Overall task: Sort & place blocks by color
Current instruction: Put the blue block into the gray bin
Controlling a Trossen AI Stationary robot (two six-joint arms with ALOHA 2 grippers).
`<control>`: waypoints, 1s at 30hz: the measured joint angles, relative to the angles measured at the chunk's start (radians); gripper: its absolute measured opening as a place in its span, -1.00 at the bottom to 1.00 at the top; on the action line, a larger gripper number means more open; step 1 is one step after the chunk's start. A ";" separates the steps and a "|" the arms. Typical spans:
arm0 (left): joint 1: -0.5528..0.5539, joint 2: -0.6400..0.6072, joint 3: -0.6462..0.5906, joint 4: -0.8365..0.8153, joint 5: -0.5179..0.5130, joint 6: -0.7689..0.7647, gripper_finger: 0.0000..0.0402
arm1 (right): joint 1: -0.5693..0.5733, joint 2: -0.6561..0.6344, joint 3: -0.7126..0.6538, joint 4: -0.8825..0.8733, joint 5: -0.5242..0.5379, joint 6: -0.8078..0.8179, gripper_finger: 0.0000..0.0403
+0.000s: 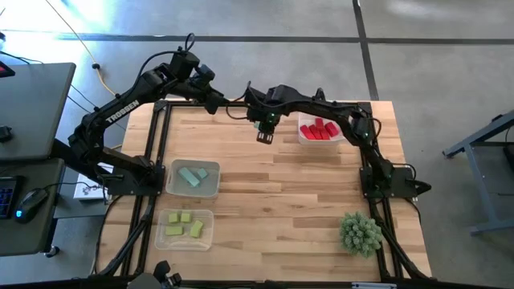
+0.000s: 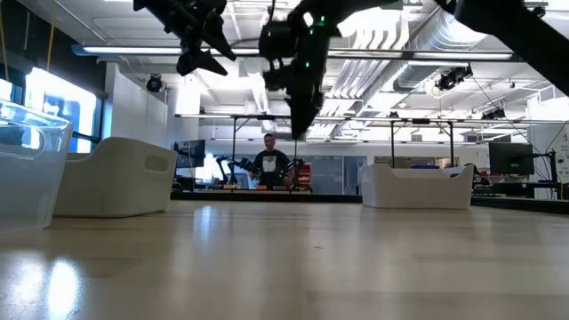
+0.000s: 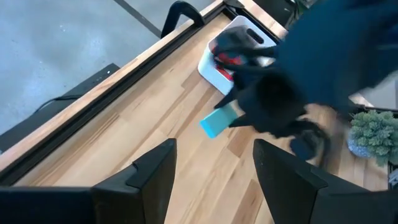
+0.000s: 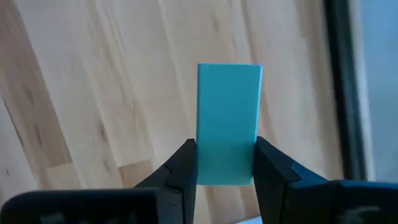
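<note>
A: Right wrist view: right gripper clenched on teal bar, held above the table, beside red tray.
B: Left gripper?
A: Jaws apart, empty, well left of that tray.

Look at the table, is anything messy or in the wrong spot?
Nothing stands out. Red blocks, teal blocks and yellow-green blocks each sit in their own tray. The right gripper holds one teal bar up above the table; the left gripper hangs open nearby.
</note>
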 joint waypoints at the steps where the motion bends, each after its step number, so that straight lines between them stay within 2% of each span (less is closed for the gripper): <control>1: 0.000 0.000 0.000 0.000 0.000 -0.007 0.01 | 0.009 -0.012 0.000 0.001 0.016 0.007 -0.55; 6: 0.000 0.000 0.000 0.000 0.000 -0.048 0.01 | 0.044 -0.068 0.000 -0.001 0.040 0.010 -0.55; 11: -0.001 0.000 0.000 0.000 0.000 -0.160 0.01 | 0.072 -0.126 0.001 0.007 0.068 0.004 -0.55; 16: -0.031 0.000 0.000 0.003 -0.001 -0.247 0.01 | 0.106 -0.169 0.001 0.034 0.159 -0.076 -0.55; 23: -0.099 0.000 0.000 0.003 -0.001 -0.331 0.01 | 0.155 -0.173 0.001 0.134 0.185 -0.188 -0.55; 27: -0.132 0.000 0.000 0.004 -0.002 -0.373 0.01 | 0.197 -0.173 0.001 0.151 0.292 -0.256 -0.55; 30: -0.156 0.000 0.000 0.005 -0.004 -0.400 0.01 | 0.218 -0.173 0.001 0.161 0.309 -0.286 -0.55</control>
